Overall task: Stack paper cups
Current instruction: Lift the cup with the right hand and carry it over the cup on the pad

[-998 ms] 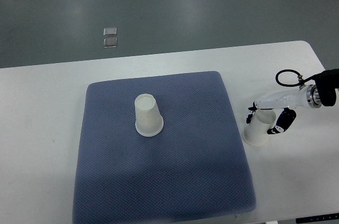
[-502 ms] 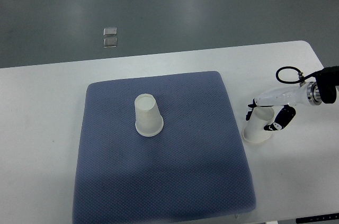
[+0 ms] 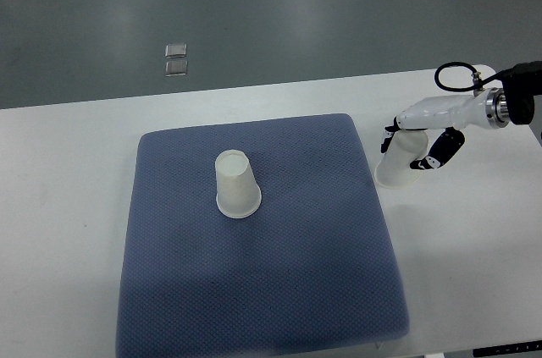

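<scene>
One white paper cup [image 3: 236,185] stands upside down near the middle of the blue-grey mat [image 3: 262,290]. A second white paper cup [image 3: 399,160], also mouth down and tilted, is held just off the mat's right edge. My right hand [image 3: 417,142] is shut on it, its white and black fingers wrapped around the cup's upper part. The right arm comes in from the picture's right edge. The held cup appears lifted off the white table [image 3: 68,206]. The left arm is out of the picture.
The mat covers the middle of the white table, with bare tabletop on both sides. A black cable loop [image 3: 453,75] rises from the right wrist. Two small clear objects [image 3: 176,59] lie on the grey floor beyond the table.
My right hand has carried its cup up and to the left, from the table at the right toward the mat's right edge. The cup on the mat has not moved.
</scene>
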### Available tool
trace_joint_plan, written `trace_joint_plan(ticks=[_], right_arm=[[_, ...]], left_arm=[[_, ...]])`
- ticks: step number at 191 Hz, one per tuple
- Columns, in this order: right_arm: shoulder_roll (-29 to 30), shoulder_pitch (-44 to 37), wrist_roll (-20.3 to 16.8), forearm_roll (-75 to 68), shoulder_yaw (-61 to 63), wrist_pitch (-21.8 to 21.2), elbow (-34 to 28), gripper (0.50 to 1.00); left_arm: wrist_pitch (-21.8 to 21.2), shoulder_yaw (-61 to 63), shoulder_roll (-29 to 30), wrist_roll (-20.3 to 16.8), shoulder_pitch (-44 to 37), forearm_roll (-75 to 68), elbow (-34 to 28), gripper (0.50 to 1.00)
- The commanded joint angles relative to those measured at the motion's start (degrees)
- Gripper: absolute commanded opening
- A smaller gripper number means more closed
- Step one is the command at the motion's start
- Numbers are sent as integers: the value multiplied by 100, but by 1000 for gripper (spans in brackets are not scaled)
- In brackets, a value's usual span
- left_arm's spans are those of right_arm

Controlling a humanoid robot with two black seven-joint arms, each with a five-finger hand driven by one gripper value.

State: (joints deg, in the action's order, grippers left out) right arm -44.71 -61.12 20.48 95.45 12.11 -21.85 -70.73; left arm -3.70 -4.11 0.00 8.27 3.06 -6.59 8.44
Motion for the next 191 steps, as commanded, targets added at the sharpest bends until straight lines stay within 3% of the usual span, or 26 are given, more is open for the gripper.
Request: trace_joint_plan(ticks=[1, 47, 115, 191], right_arm=[[24, -233, 17, -44, -7, -126, -28, 650], [305, -849, 43, -88, -7, -575, -274, 652], [1351, -1912, 17, -237, -16, -1146, -239, 654], [2353, -2238, -9, -378, -34, -1251, 174, 656]], left_arm=[[1, -3, 0, -1, 2, 0, 0, 1000], [1, -3, 0, -1, -7, 0, 0, 1000], [1, -3, 0, -1, 2, 0, 0, 1000], [1, 6, 0, -1, 2, 0, 0, 1000]])
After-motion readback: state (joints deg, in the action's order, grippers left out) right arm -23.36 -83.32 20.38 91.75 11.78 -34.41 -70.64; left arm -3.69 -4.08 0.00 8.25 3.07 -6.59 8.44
